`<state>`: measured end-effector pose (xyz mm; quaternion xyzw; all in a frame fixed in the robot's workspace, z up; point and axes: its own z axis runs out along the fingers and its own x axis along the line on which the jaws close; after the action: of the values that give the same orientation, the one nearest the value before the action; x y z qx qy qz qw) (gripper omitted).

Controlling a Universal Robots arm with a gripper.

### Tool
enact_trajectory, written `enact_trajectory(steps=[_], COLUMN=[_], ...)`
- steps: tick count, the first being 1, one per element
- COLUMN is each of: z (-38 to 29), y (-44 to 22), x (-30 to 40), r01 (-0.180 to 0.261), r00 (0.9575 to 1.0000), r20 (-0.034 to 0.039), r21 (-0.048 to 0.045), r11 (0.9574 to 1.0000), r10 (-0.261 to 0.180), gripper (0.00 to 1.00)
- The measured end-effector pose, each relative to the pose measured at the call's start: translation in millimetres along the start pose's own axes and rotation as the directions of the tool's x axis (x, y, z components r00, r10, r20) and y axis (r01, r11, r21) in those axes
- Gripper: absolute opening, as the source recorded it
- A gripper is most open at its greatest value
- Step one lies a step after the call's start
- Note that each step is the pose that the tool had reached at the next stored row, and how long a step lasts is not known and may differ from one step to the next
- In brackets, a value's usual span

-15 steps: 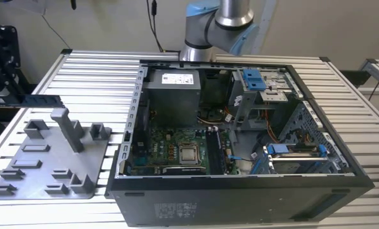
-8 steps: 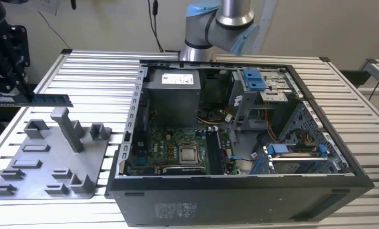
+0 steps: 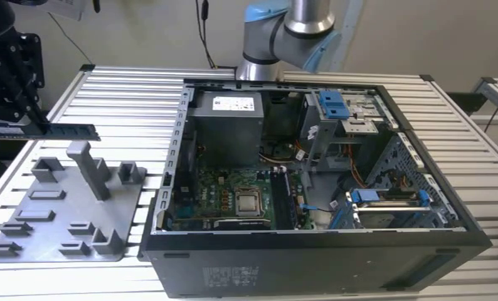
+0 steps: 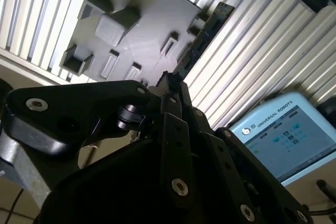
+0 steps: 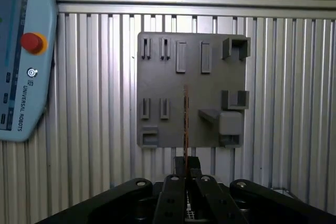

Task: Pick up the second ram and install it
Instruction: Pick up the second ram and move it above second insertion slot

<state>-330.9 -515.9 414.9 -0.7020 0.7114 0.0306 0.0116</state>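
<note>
Right now the gripper is clamping the second ram, carrying it level and clear of the grey parts tray on the slatted counter. In the exterior view the stick is hanging above the tray's tall post, at that view's left, well apart from the open computer case. In the first wrist view the stick is showing edge-on over the tray, running straight out from the fingertips. In the second wrist view it is reaching out from the closed jaws towards the tray's edge.

The task is part-way along — the stick is lifted but not yet inside the case. The memory slots are probably the dark strips beside the processor on the motherboard, though I cannot tell whether their latches are standing open.

The risks are sitting in the thin pinch. The stick could be tilting or slipping between the pads, so its edge might meet the slot crooked. A skewed or reversed stick would be jamming against the slot key, and the case wall and loose cables could be catching it on the way in.
</note>
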Motion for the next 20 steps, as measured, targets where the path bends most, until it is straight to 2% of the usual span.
enact_trajectory(steps=[4,10,20], z=[-0.1,-0.3,-0.8], y=[-7.1,-14.5,-30.7], x=[-0.1,-0.2,1.3], r01=[-0.001,0.010,0.027], r00=[1.0000,1.0000,0.9996], r20=[-0.0002,-0.0002,-0.0006], r21=[-0.0162,-0.0170,-0.0180], r11=[0.9999,0.9998,0.9995], r10=[0.001,-0.010,-0.027], gripper=[0.14,0.14,0.14])
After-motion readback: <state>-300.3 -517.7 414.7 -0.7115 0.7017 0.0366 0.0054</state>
